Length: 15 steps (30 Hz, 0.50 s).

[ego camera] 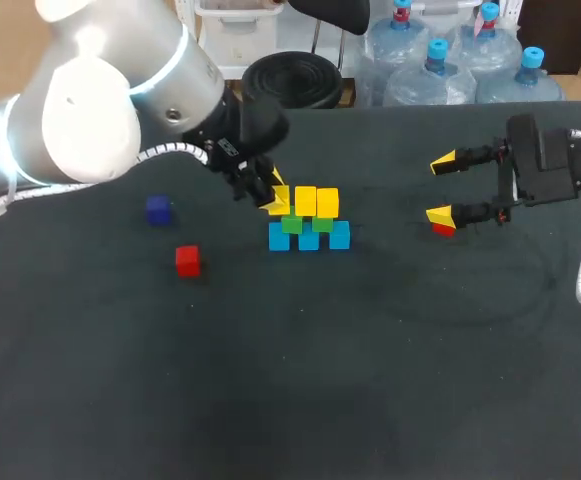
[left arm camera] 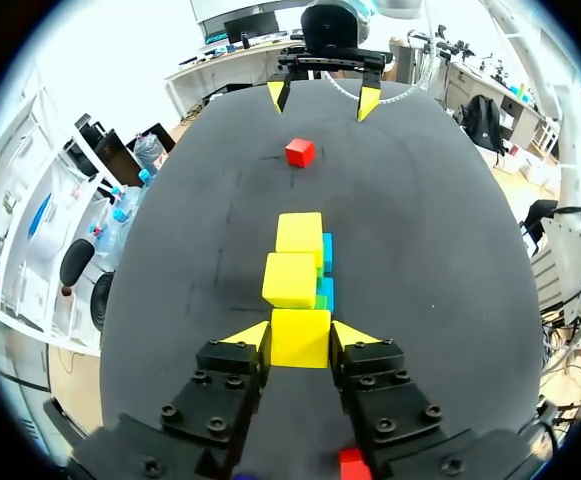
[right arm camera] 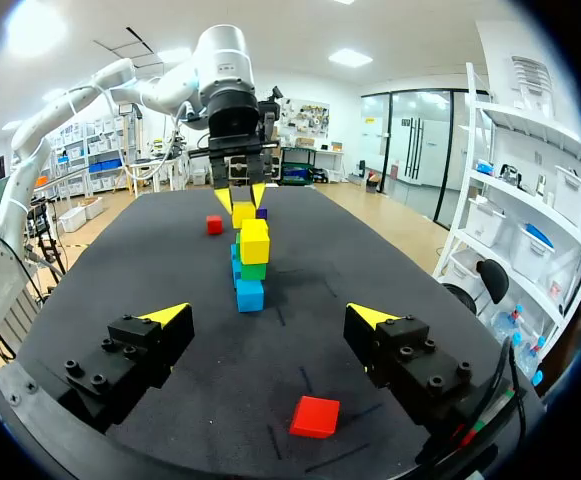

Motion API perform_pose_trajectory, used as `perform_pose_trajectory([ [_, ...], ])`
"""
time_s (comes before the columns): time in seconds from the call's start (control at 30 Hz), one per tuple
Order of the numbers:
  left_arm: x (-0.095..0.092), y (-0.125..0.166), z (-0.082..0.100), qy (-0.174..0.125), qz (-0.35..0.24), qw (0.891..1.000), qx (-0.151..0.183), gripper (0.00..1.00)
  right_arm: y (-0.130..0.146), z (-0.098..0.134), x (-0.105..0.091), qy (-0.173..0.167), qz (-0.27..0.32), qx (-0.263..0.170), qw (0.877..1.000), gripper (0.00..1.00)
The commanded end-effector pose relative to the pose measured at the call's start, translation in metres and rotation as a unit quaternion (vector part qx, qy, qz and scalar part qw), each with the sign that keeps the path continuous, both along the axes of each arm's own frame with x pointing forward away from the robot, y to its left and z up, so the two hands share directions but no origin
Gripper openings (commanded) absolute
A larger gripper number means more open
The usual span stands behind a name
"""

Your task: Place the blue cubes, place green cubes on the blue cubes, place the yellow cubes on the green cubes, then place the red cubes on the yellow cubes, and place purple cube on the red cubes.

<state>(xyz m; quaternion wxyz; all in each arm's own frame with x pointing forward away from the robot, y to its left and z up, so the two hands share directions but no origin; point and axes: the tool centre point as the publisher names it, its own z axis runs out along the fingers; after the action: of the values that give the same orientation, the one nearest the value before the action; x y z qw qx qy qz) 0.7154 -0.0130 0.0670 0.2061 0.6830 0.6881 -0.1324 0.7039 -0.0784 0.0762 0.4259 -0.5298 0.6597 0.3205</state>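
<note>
**Left arm gripped a yellow cube at the stack**

Left arm [ego camera: 80,110], its white joint closest to the head camera, came in from the left and reached the middle of the table [ego camera: 370,380]. Left gripper [left arm camera: 301,336] was clenched on a yellow cube [left arm camera: 300,345], one finger pressed on each side. That cube sat at the left end of the stack, level with two more yellow cubes [ego camera: 327,203] and just beside the nearer of them. Whether it rested on anything below could not be told.

Under the yellow ones lay two green cubes [ego camera: 291,224], and under those a row of three blue cubes [ego camera: 309,238] on the table.

Right gripper [ego camera: 441,188] was well apart from the stack, on the right side of the table, its fingers spread wide and holding nothing. A red cube [right arm camera: 315,416] lay on the table beneath it, near one fingertip in the head view.

Left of the stack, a second red cube [ego camera: 187,260] and a purple cube [ego camera: 157,209] lay loose, near each other, the purple one farther back.
</note>
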Motion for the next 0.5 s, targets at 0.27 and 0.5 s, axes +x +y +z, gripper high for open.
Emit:
perform_pose_trajectory([
  [0.27,0.0008,-0.004,-0.0033,0.0,-0.001,1.0,-0.002,0.0,0.0004,-0.0008,0.0004,-0.001,0.0,0.001,1.0,1.0],
  [0.5,0.0017,-0.0039,-0.0054,0.001,0.0,1.0,-0.001,0.0,0.0004,-0.0008,0.0004,-0.001,0.0,0.001,1.0,1.0],
])
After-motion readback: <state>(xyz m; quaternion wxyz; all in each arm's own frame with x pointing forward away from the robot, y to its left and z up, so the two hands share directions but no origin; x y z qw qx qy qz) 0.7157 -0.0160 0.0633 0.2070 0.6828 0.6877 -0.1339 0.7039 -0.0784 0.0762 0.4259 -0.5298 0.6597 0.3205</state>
